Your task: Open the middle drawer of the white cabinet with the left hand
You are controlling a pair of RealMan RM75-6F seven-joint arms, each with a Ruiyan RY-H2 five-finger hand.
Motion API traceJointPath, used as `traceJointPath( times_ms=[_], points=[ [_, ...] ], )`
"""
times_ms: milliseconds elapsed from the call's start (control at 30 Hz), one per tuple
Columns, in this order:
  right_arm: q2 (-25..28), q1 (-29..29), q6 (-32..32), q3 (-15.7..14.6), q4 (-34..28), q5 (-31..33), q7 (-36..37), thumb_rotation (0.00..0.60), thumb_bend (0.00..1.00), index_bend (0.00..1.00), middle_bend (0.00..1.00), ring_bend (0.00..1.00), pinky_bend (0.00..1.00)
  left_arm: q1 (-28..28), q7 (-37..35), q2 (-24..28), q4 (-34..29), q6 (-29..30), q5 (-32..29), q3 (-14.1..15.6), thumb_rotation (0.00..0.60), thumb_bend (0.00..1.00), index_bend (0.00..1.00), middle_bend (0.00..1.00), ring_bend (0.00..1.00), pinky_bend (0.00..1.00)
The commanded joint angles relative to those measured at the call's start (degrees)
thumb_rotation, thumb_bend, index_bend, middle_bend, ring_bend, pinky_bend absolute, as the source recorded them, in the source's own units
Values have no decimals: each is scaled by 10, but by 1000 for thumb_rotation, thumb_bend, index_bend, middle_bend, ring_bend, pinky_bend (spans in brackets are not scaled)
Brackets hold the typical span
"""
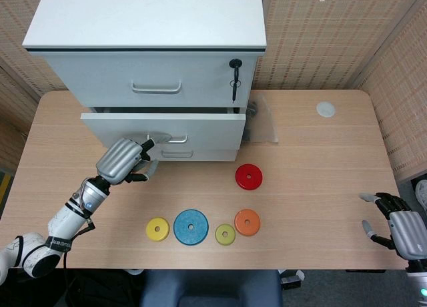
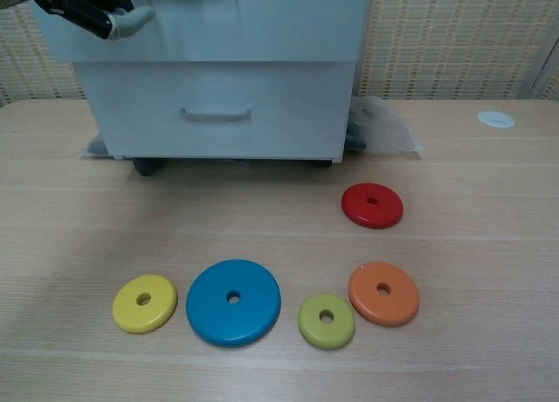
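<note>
white cabinet (image 1: 150, 33) far left on table (image 1: 320, 180). middle drawer (image 1: 167, 128) part-way out, its front proud of the others. your left hand (image 1: 121, 160) hooks the handle (image 1: 165, 139); fingers could slip off if you pull at an angle. right hand (image 1: 399, 228) idle near right, fingers apart, holding nothing. blue disc (image 1: 191, 226) and yellow disc (image 1: 158, 229) lie near, under your arm's path.

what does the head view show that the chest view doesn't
Only the head view shows the right hand resting open at the table's near right edge, the cabinet's top drawer with its key, and the left arm.

Only the chest view shows the cabinet's caster.

Both show the left hand at the partly pulled-out middle drawer, the five coloured discs and the white lid.
</note>
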Motion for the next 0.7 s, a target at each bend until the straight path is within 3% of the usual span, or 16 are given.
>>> traceJointPath(
  times_ms=[33, 700],
  points=[
    [0, -1, 1, 0, -1, 0, -1, 600, 326, 249, 325, 201, 207, 3, 2, 6, -8, 2, 7, 6, 600, 549, 208, 944, 953, 1000],
    [2, 0, 3, 1, -5, -3, -3, 600, 325, 249, 325, 201, 207, 40, -4, 60, -68, 36, 58, 35, 600, 548, 208, 944, 953, 1000]
  ],
)
